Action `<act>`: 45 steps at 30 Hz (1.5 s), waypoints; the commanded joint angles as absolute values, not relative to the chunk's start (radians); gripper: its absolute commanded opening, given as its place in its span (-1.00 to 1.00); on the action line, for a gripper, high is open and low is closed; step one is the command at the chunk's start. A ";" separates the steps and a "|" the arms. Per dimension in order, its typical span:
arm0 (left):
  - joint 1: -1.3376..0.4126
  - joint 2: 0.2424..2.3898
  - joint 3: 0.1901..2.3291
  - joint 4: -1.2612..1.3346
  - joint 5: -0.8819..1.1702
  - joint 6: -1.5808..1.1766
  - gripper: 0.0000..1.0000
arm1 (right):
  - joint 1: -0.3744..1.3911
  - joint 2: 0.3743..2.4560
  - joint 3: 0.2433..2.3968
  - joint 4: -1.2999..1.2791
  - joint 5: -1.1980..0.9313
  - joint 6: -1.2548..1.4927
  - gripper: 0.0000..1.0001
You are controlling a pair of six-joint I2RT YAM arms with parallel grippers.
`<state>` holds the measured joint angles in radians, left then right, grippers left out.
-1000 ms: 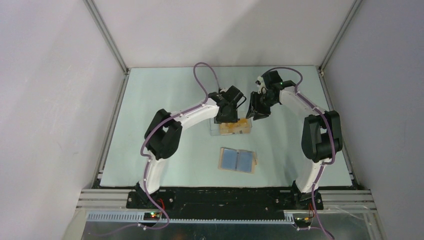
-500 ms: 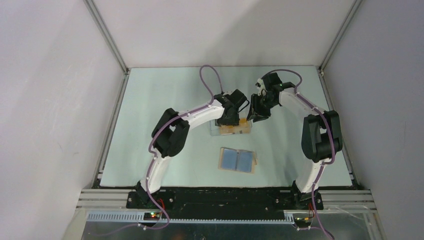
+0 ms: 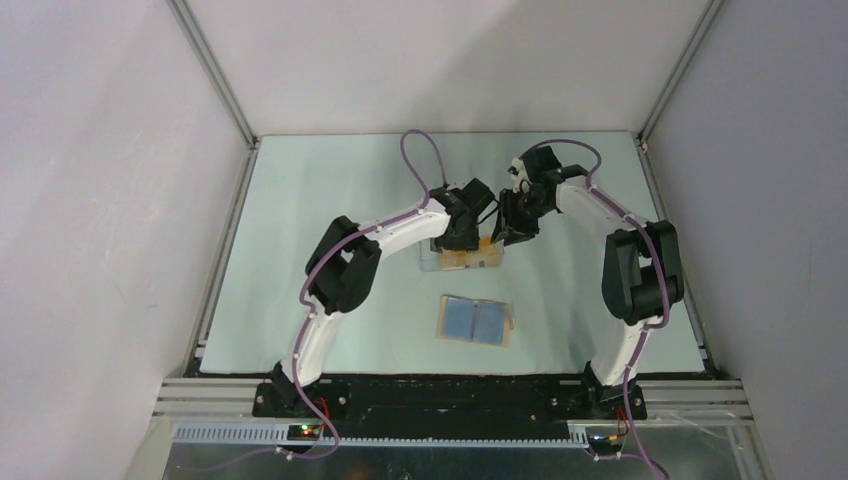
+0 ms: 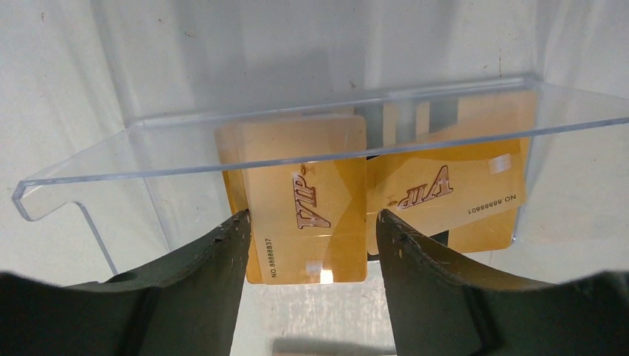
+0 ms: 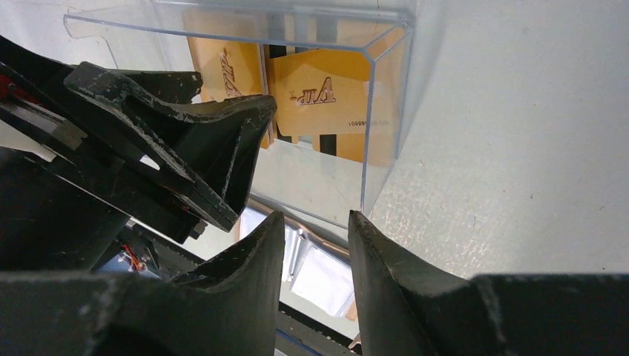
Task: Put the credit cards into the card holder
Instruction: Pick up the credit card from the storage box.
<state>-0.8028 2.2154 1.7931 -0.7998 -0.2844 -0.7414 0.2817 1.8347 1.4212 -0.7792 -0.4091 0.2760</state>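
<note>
Several orange-yellow credit cards point(image 3: 468, 256) lie in a clear plastic tray point(image 3: 430, 262). My left gripper point(image 3: 462, 232) is down over the tray. In the left wrist view it point(image 4: 313, 222) stands open with its fingers either side of a card point(image 4: 308, 185) marked VIP; a second card point(image 4: 445, 189) lies to the right. My right gripper point(image 3: 508, 228) hovers at the tray's right end, open with nothing between its fingers point(image 5: 317, 222). The card holder point(image 3: 474, 320) lies open on the table nearer the bases, blue panels up, and shows past the right fingertips point(image 5: 326, 271).
The tray's clear walls point(image 4: 89, 174) rise round the cards, and its corner point(image 5: 386, 111) stands just beyond my right fingertips. My left gripper's black body point(image 5: 170, 126) crowds the left of the right wrist view. Side walls and rails border the pale table point(image 3: 300, 200).
My left arm has swung its elbow right and its gripper has come down slightly over the tray. The right gripper has edged toward the tray's end, with its jaws a little narrower.
</note>
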 commanded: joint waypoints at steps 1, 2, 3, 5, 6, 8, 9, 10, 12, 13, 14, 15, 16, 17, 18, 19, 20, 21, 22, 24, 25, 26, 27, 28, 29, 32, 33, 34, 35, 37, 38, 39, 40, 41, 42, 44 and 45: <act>-0.807 2.254 1.825 -0.798 -0.276 -0.762 0.34 | 0.287 1.836 1.424 -0.762 -0.425 0.275 -0.18; -0.808 2.257 1.824 -0.799 -0.276 -0.762 0.34 | 0.287 1.837 1.424 -0.762 -0.426 0.275 -0.18; -0.807 2.259 1.824 -0.798 -0.277 -0.761 0.33 | 0.286 1.836 1.424 -0.762 -0.426 0.274 -0.18; -0.808 2.260 1.822 -0.799 -0.282 -0.762 0.28 | 0.286 1.836 1.424 -0.762 -0.426 0.273 -0.18; -0.808 2.260 1.821 -0.801 -0.282 -0.762 0.23 | 0.287 1.836 1.424 -0.762 -0.426 0.273 -0.18; -0.808 2.260 1.820 -0.801 -0.284 -0.760 0.15 | 0.285 1.837 1.424 -0.764 -0.427 0.273 -0.17; -0.808 2.261 1.820 -0.801 -0.283 -0.758 0.09 | 0.285 1.837 1.424 -0.765 -0.427 0.273 -0.17; -0.808 2.259 1.819 -0.803 -0.283 -0.757 0.06 | 0.286 1.838 1.424 -0.764 -0.428 0.273 -0.17; -0.808 2.254 1.817 -0.803 -0.283 -0.752 0.05 | 0.286 1.838 1.423 -0.764 -0.428 0.273 -0.17; -0.808 2.251 1.817 -0.805 -0.287 -0.748 0.11 | 0.286 1.838 1.422 -0.764 -0.428 0.273 -0.17; -0.808 2.244 1.813 -0.810 -0.292 -0.746 0.15 | 0.286 1.838 1.421 -0.764 -0.429 0.273 -0.17; -0.807 2.233 1.809 -0.814 -0.304 -0.746 0.23 | 0.286 1.839 1.420 -0.763 -0.429 0.273 -0.17; -0.807 2.227 1.801 -0.815 -0.309 -0.746 0.25 | 0.286 1.838 1.419 -0.763 -0.431 0.273 -0.16; -0.808 2.216 1.795 -0.815 -0.317 -0.746 0.29 | 0.286 1.838 1.419 -0.762 -0.433 0.273 -0.16; -0.808 2.209 1.790 -0.815 -0.320 -0.746 0.30 | 0.286 1.838 1.419 -0.762 -0.434 0.273 -0.16; -0.808 2.199 1.785 -0.816 -0.327 -0.746 0.31 | 0.286 1.839 1.418 -0.762 -0.435 0.274 -0.16; -0.807 2.196 1.783 -0.816 -0.332 -0.747 0.32 | 0.287 1.839 1.417 -0.762 -0.435 0.273 -0.16; -0.807 2.193 1.783 -0.816 -0.332 -0.747 0.32 | 0.286 1.838 1.416 -0.762 -0.436 0.274 -0.16; -0.807 2.194 1.783 -0.815 -0.333 -0.747 0.33 | 0.288 1.838 1.417 -0.762 -0.437 0.273 -0.16; -0.807 2.205 1.792 -0.817 -0.320 -0.742 0.33 | 0.288 1.838 1.415 -0.760 -0.438 0.273 -0.16; -0.808 2.213 1.794 -0.818 -0.318 -0.743 0.33 | 0.288 1.838 1.414 -0.761 -0.438 0.274 -0.16; -0.808 2.216 1.795 -0.818 -0.314 -0.747 0.33 | 0.288 1.837 1.414 -0.762 -0.438 0.273 -0.16; -0.810 2.222 1.795 -0.820 -0.313 -0.748 0.34 | 0.288 1.837 1.414 -0.762 -0.439 0.273 -0.16; -0.810 2.226 1.794 -0.820 -0.309 -0.750 0.34 | 0.287 1.836 1.414 -0.762 -0.439 0.273 -0.17; -0.810 2.235 1.796 -0.819 -0.305 -0.749 0.34 | 0.288 1.836 1.414 -0.762 -0.440 0.273 -0.16; -0.810 2.251 1.801 -0.822 -0.291 -0.749 0.34 | 0.288 1.836 1.414 -0.762 -0.441 0.273 -0.16; -0.810 2.259 1.804 -0.824 -0.289 -0.749 0.34 | 0.287 1.837 1.414 -0.762 -0.442 0.273 -0.16; -0.810 2.263 1.806 -0.825 -0.287 -0.749 0.34 | 0.288 1.836 1.414 -0.762 -0.443 0.273 -0.16; -0.811 2.272 1.813 -0.832 -0.286 -0.749 0.33 | 0.288 1.836 1.414 -0.762 -0.444 0.273 -0.16; -0.811 2.283 1.825 -0.839 -0.279 -0.747 0.30 | 0.288 1.836 1.414 -0.761 -0.447 0.273 -0.16; -0.815 2.287 1.829 -0.841 -0.271 -0.746 0.27 | 0.288 1.836 1.414 -0.761 -0.447 0.273 -0.16; -0.815 2.294 1.836 -0.843 -0.266 -0.745 0.25 | 0.288 1.836 1.414 -0.761 -0.449 0.274 -0.16; -0.817 2.303 1.841 -0.847 -0.264 -0.743 0.21 | 0.288 1.836 1.414 -0.761 -0.450 0.276 -0.16; -0.818 2.309 1.853 -0.851 -0.259 -0.739 0.18 | 0.288 1.836 1.414 -0.761 -0.453 0.275 -0.16; -0.820 2.320 1.859 -0.858 -0.255 -0.738 0.11 | 0.289 1.836 1.414 -0.762 -0.454 0.275 -0.16; -0.822 2.336 1.877 -0.872 -0.250 -0.734 0.02 | 0.292 1.835 1.414 -0.764 -0.456 0.275 -0.16; -0.824 2.339 1.883 -0.876 -0.249 -0.732 -0.01 | 0.293 1.833 1.412 -0.765 -0.456 0.274 -0.16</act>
<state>-0.8089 2.2631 1.8641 -0.8619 -0.3058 -0.7296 0.2840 1.8351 1.4170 -0.7784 -0.4377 0.2760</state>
